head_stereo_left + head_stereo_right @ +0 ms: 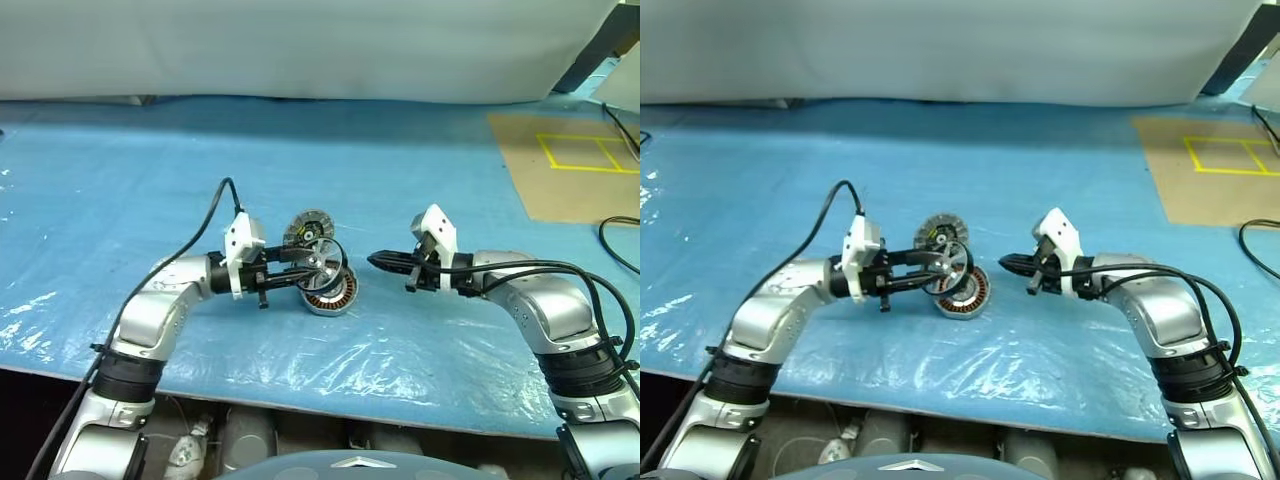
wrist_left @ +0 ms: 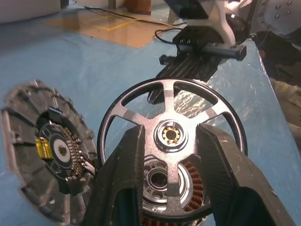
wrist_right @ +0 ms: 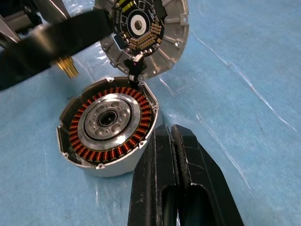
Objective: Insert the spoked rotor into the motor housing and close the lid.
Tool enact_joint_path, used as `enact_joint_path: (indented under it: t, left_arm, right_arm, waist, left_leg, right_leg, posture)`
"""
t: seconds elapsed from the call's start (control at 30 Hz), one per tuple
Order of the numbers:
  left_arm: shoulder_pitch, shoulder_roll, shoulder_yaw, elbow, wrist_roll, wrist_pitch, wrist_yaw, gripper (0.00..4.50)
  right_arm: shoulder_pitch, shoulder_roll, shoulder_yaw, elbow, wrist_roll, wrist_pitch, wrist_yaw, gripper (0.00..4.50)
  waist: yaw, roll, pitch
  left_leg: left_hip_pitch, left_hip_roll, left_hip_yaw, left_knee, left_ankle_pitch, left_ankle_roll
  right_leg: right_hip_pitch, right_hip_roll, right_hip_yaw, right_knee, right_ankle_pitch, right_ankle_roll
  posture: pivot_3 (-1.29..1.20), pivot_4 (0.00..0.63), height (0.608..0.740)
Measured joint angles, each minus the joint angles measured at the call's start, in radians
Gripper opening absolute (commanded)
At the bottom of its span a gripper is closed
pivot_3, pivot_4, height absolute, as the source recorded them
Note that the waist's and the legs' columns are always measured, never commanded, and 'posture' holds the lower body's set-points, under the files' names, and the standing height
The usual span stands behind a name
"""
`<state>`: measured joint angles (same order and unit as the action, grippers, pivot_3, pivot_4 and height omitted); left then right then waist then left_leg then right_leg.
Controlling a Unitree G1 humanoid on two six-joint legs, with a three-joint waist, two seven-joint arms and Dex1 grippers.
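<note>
My left gripper point(image 1: 318, 266) is shut on the spoked rotor point(image 1: 321, 259), a silvery wheel held on edge just above the motor housing point(image 1: 336, 294). In the left wrist view both fingers point(image 2: 123, 162) clamp the rotor point(image 2: 168, 101) either side of its hub, with the copper windings of the housing point(image 2: 194, 172) behind it. The housing point(image 3: 108, 123) stands open side up on the blue sheet. The lid point(image 1: 304, 228) leans tilted right behind it, inner face showing point(image 3: 146, 29). To the housing's right my right gripper point(image 1: 380, 263) is shut and empty, its tips point(image 3: 172, 137) close to the housing wall.
A blue plastic sheet point(image 1: 150, 180) covers the table, whose front edge point(image 1: 300, 400) lies near me. A brown board with yellow tape lines point(image 1: 580, 165) lies at the far right. A black cable point(image 1: 620, 240) runs at the right edge.
</note>
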<state>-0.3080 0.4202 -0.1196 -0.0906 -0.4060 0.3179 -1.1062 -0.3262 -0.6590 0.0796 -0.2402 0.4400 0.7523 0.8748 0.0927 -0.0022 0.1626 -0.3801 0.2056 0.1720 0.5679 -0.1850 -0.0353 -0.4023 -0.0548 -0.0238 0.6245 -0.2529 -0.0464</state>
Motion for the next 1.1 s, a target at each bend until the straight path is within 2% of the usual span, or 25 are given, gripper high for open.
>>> enact_joint_path:
  t: [0.4, 0.8, 1.1]
  left_arm:
    - [-0.011, -0.011, -0.043, 0.125, 0.057, -0.112, -0.012, 1.33]
    - [-0.030, -0.044, -0.050, 0.126, 0.040, -0.109, -0.009, 1.33]
    - [0.014, -0.066, -0.042, 0.125, 0.033, -0.110, 0.023, 1.33]
  right_arm:
    - [0.036, -0.005, -0.037, -0.027, 0.000, 0.018, -0.031, 0.00]
    - [0.037, -0.004, -0.037, -0.036, 0.000, 0.021, -0.048, 0.00]
    - [0.037, -0.004, -0.035, -0.036, -0.001, 0.021, -0.047, 0.00]
  waist:
    - [0.002, 0.000, 0.000]
    - [0.002, 0.000, 0.000]
    - [0.002, 0.000, 0.000]
  left_leg:
    - [0.000, 0.000, 0.000, 0.000, 0.000, 0.000]
    - [0.000, 0.000, 0.000, 0.000, 0.000, 0.000]
    - [0.000, 0.000, 0.000, 0.001, 0.000, 0.000]
  right_leg:
    - [0.000, 0.000, 0.000, 0.000, 0.000, 0.000]
    - [0.000, 0.000, 0.000, 0.001, 0.000, 0.000]
    - [0.000, 0.000, 0.000, 0.001, 0.000, 0.000]
  posture:
    - [0.00, 0.150, 0.740]
    - [0.00, 0.150, 0.740]
    - [0.00, 0.150, 0.740]
